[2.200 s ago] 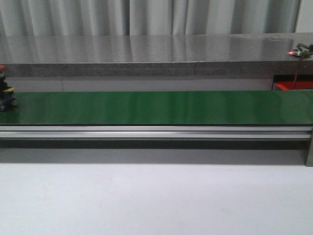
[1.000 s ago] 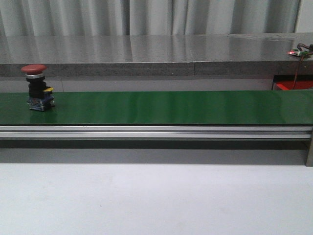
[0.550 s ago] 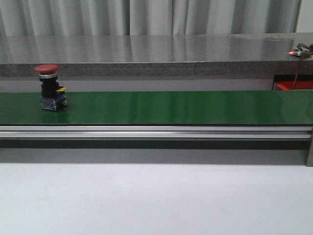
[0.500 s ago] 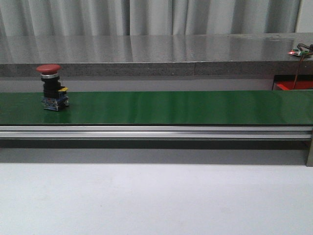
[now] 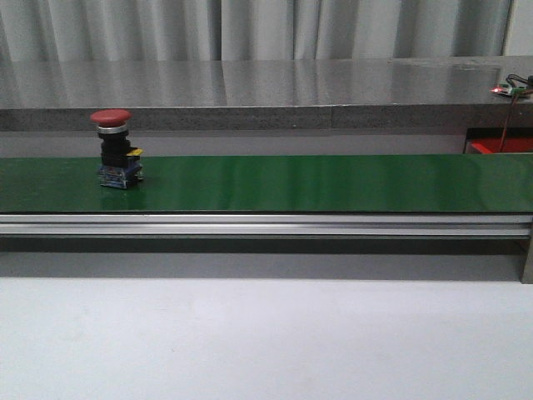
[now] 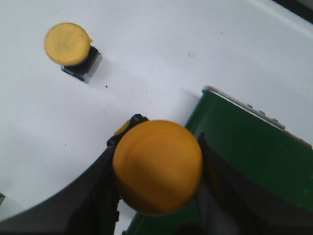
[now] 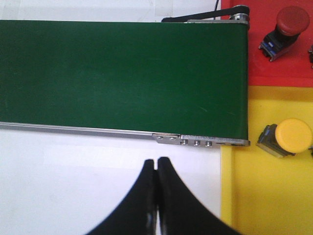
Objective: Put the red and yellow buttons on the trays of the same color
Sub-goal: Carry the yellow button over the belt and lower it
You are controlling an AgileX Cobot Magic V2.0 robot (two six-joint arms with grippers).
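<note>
A red button [image 5: 114, 151] stands upright on the green belt [image 5: 316, 182] toward its left end. In the left wrist view my left gripper [image 6: 157, 169] is shut on a yellow button [image 6: 157, 165] above the belt's end [image 6: 244, 147]; a second yellow button [image 6: 68, 46] stands on the white table. My right gripper [image 7: 156, 161] is shut and empty over the white table beside the belt's other end [image 7: 122, 73]. In the right wrist view a red tray [image 7: 259, 63] holds a red button [image 7: 288, 24], and a yellow tray [image 7: 254, 196] holds a yellow button [image 7: 288, 137].
The belt's aluminium rail [image 5: 266, 225] runs along its front side. A grey stone shelf [image 5: 250, 92] lies behind the belt. A small circuit board with a red light [image 5: 510, 86] sits at the far right, above a red patch [image 5: 500, 146].
The red button entered from the left and has ridden to the right along the belt. Neither arm shows in the front view.
</note>
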